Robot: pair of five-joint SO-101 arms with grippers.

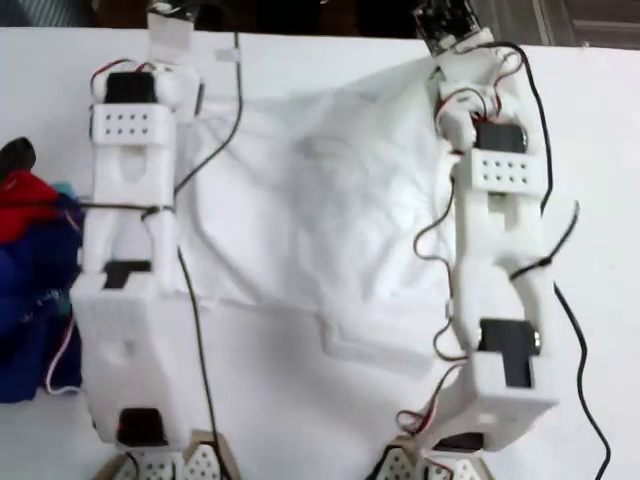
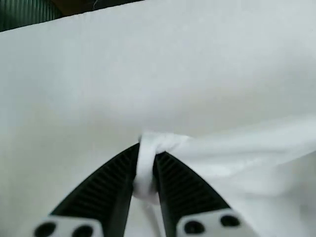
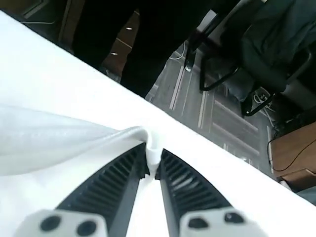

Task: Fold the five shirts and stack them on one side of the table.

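Observation:
A white shirt [image 1: 320, 200] lies spread and rumpled on the white table between the two arms. My left gripper [image 2: 146, 155] is shut on a bunched edge of the white shirt [image 2: 237, 153] near the table's far left. My right gripper [image 3: 152, 150] is shut on another pinched corner of the white shirt [image 3: 59, 143] at the far right edge, lifted a little off the table. In the high view the left gripper [image 1: 172, 35] and right gripper [image 1: 450, 30] both sit at the far side of the table.
A heap of coloured shirts, red [image 1: 22, 205] over blue [image 1: 30, 300], lies at the left edge beside the left arm. Black cables [image 1: 215, 150] run over the table by both arms. Beyond the far edge stand a chair [image 3: 256, 44] and the floor.

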